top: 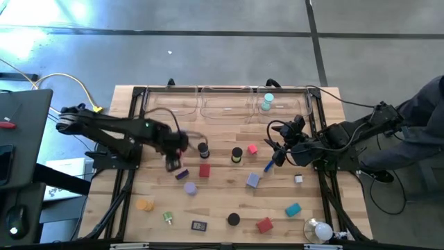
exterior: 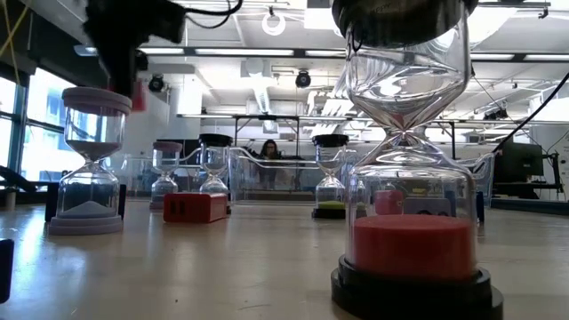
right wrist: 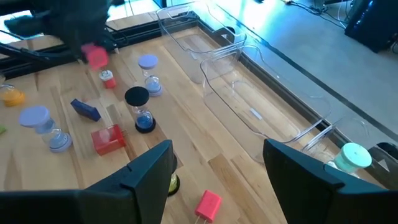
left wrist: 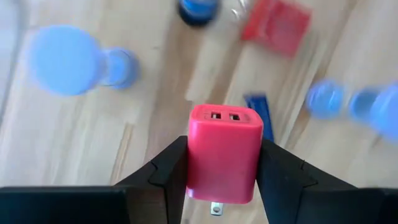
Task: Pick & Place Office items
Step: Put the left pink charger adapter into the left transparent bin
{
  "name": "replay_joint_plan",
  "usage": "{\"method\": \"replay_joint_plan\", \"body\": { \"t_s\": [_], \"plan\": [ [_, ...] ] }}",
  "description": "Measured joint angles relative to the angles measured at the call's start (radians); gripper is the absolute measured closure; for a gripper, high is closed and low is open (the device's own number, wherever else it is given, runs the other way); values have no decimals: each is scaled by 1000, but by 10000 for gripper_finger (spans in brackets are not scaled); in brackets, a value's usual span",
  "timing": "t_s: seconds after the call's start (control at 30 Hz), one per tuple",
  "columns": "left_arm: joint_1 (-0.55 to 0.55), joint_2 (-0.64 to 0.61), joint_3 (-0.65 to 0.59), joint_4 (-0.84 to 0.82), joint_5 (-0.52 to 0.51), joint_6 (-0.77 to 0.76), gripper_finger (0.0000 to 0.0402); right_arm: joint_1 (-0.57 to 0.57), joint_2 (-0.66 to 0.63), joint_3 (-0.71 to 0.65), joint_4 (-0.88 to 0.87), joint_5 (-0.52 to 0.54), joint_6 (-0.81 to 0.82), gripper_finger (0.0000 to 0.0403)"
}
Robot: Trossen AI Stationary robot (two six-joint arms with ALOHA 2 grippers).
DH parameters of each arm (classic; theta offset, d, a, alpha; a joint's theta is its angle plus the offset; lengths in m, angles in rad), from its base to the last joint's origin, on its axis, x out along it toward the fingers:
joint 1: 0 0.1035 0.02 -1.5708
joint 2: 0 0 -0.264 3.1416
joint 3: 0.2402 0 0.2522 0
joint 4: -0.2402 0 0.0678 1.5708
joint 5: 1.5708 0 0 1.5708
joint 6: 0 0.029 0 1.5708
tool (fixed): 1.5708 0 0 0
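From above, the left gripper (top: 172, 161) hangs over the table's (top: 222, 208) middle-left, its load hidden; the right gripper (top: 277, 154) waits near the blue stick (top: 268, 165).

At table height, hourglasses stand upright; a red block (exterior: 195, 207) lies flat.

The left wrist view alone shows the pink charger (left wrist: 222, 154) clamped between the fingers (left wrist: 168, 168), long axis along them, USB ports facing the camera.

The right wrist view shows its own fingers (right wrist: 149, 168) spread wide, holding nothing.
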Motion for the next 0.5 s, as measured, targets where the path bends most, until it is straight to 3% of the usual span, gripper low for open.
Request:
{"method": "replay_joint_plan", "body": {
  "t_s": [0.27,0.5],
  "plan": [
    [222,-1,197,-152,-27,-100,254,0,0,0,1,-2,-8,164],
    [543,0,257,-168,-94,-34,254,0,0,0,-10,-3,-8,164]
  ]
}}
